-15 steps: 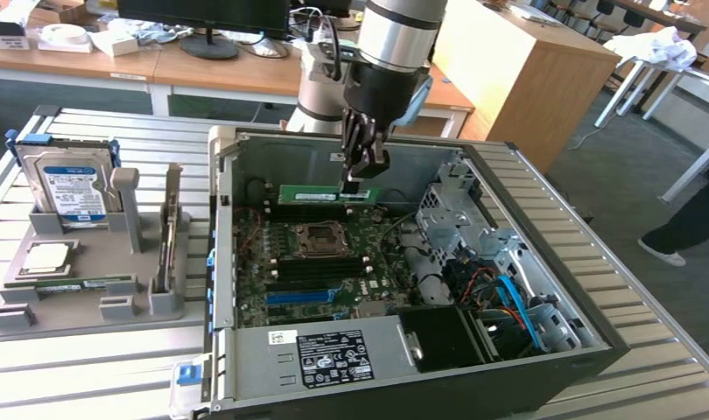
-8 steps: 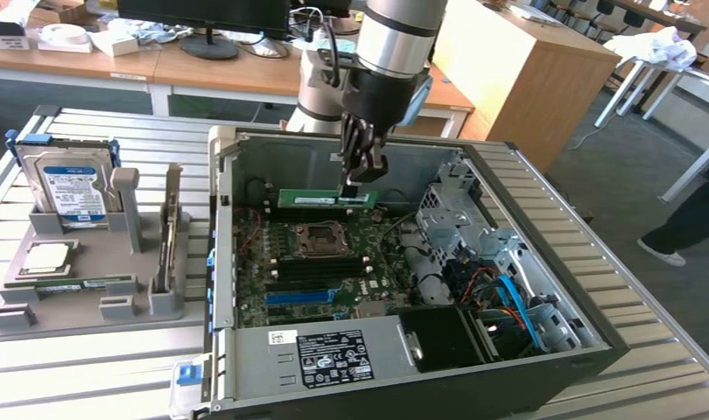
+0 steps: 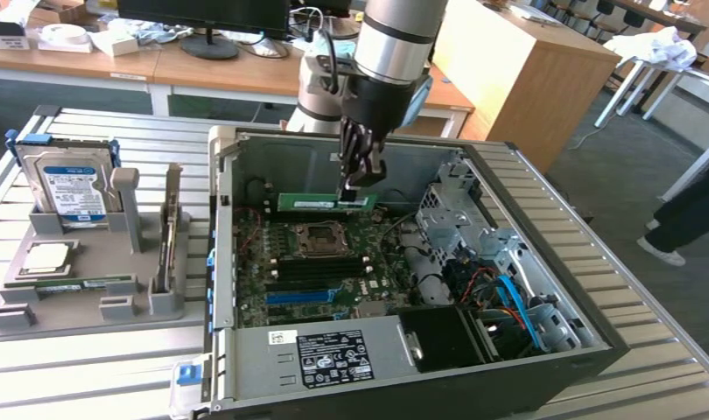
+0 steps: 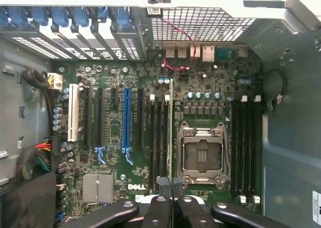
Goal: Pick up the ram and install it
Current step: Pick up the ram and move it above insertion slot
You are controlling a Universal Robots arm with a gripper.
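The open computer case [image 3: 542, 219] lies on the slatted table with its motherboard [image 3: 319, 262] facing up. My gripper [image 3: 352, 188] hangs inside it, shut on the ram [image 3: 313, 202], a long green stick held on edge above the board, beside the empty processor socket [image 3: 319, 234]. In the wrist view the ram [image 4: 171, 132] shows edge-on as a thin green line running out from between the black fingers [image 4: 161, 208] of the gripper [image 4: 172, 200]. It lines up over the memory slots [image 4: 159, 137] right beside the socket [image 4: 201, 155]. Whether it touches a slot I cannot tell.
A grey holder [image 3: 98, 262] at the exterior view's left carries a blue-labelled hard drive [image 3: 72, 188], a square silver processor [image 3: 47, 256], a flat green stick [image 3: 80, 284] and an upright card [image 3: 170, 232]. The case walls, drive cage [image 3: 454, 219] and power supply [image 3: 319, 354] surround the board. A person's legs [image 3: 693, 206] stand at the right.
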